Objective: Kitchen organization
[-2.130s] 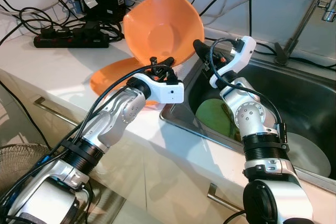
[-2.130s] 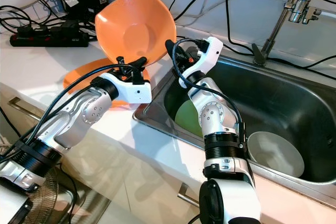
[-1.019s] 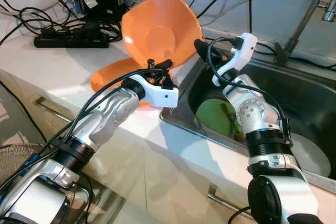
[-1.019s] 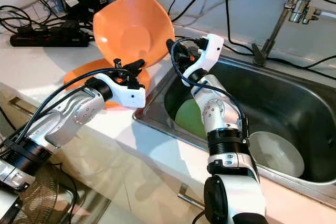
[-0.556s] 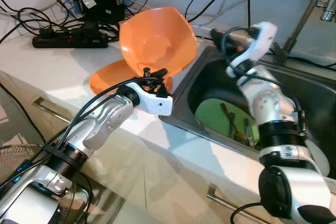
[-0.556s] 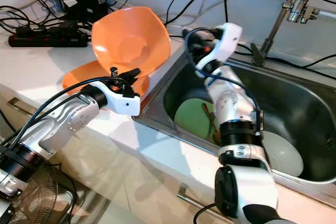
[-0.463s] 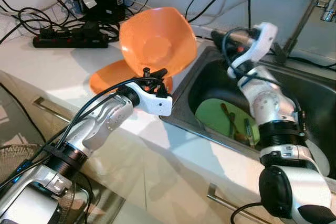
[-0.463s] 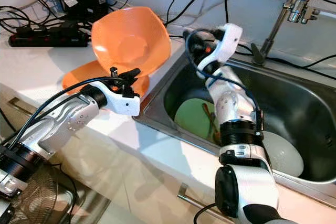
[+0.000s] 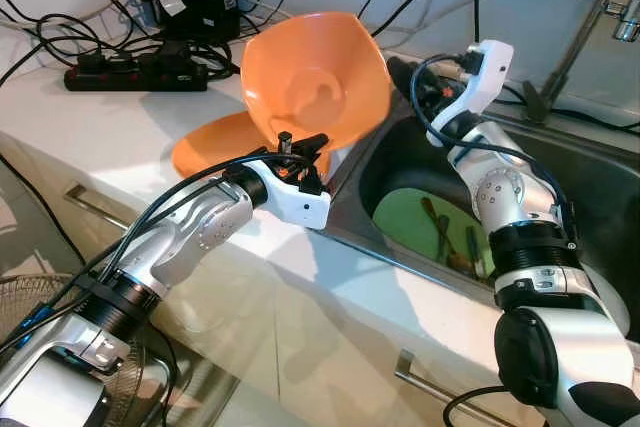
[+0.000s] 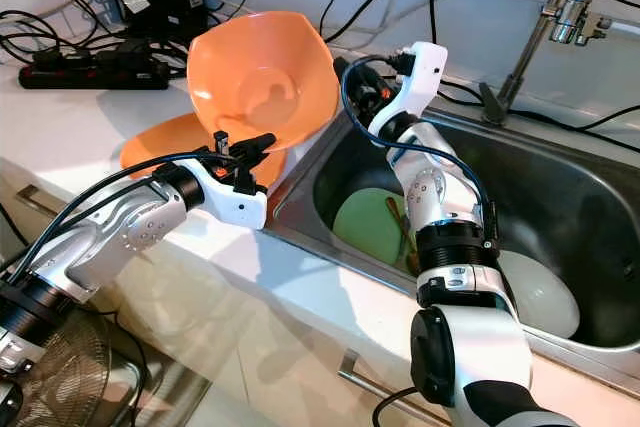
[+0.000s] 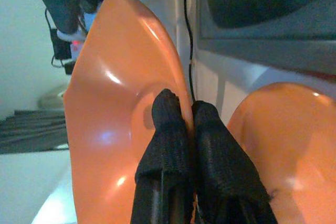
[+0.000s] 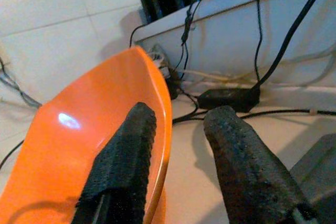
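My left gripper is clamped on the lower rim of the tilted orange bowl, so the bowl itself blocks my 12 o'clock. My right gripper is just beside the bowl's right rim, fingers apart, neither inside the bowl yet. Under the bowl lies a second orange bowl on the white counter; little room between them. At 10 o'clock a power strip, charger bricks and tangled cables close off the back of the counter. Open counter lies at 8 o'clock. At 3 o'clock the sink holds a green plate with utensils and a white bowl; the faucet stands at 1 o'clock.
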{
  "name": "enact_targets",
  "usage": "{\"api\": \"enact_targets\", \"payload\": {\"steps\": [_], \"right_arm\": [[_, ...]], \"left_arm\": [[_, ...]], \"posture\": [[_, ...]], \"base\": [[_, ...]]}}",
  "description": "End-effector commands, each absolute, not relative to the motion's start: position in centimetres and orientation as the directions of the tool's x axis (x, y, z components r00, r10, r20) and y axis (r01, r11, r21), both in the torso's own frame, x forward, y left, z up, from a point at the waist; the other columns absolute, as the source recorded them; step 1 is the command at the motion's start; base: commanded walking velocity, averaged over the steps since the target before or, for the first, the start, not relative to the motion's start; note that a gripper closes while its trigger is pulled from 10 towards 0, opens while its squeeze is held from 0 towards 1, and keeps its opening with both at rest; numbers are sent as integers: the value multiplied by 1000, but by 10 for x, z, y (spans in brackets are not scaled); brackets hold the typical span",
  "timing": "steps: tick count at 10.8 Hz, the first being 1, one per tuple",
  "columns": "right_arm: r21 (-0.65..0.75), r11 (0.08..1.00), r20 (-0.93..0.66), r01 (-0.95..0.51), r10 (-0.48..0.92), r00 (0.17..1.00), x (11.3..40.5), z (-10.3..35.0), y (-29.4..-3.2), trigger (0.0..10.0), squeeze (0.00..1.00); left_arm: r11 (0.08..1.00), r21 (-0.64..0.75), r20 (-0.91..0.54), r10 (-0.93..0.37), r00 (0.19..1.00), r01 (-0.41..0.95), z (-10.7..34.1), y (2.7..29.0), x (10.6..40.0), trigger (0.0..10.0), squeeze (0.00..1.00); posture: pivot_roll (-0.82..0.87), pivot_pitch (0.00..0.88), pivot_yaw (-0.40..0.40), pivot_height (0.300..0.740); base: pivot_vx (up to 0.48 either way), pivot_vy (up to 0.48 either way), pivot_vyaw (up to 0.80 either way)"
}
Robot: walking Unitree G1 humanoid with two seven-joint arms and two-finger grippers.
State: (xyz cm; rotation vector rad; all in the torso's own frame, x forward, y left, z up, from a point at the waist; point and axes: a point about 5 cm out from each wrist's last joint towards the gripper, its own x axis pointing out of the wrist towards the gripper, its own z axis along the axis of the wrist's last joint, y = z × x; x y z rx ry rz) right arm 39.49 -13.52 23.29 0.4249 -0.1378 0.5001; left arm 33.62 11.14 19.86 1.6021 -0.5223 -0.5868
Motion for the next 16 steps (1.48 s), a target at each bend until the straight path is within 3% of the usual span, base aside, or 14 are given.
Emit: {"api": "enact_targets", "payload": {"steps": [1,7,8,9,13,14,15,16], "right_arm": [[326,794,252,-513,451,856,397,245,-137,10000,1000],[274,770,243,-576,525,816,395,243,-135,10000,1000],[266,769,229,-581,535,813,395,241,-132,10000,639],[261,767,213,-586,546,810,395,239,-129,10000,0],[254,752,193,-608,577,794,394,236,-122,10000,0],[255,748,189,-612,582,791,394,235,-121,4314,0],[257,748,180,-611,584,791,394,233,-120,0,0],[255,746,180,-615,588,789,394,232,-119,0,0]], "left_arm": [[-105,994,-40,-662,748,-39,209,109,336,10000,0],[-146,988,-70,-708,702,-49,205,104,331,10000,0],[-154,986,-71,-719,691,-59,207,102,331,10000,0],[-170,982,-74,-735,674,-77,208,100,329,10000,0],[-252,960,-123,-778,616,-126,209,98,324,10000,0],[-258,957,-128,-782,611,-130,208,98,323,10000,0],[-262,956,-129,-783,608,-135,208,99,322,10000,0],[-265,953,-125,-783,609,-145,209,99,323,10000,0]], "posture": [[238,0,-55,740],[237,0,-51,740],[238,0,-53,740],[239,0,-54,740],[242,0,-59,740],[244,0,-61,740],[244,0,-61,740],[244,0,-61,740]], "base": [[0,0,0],[0,0,0],[0,0,0],[0,0,0],[0,0,0],[0,0,0],[0,0,0],[0,0,0]]}}
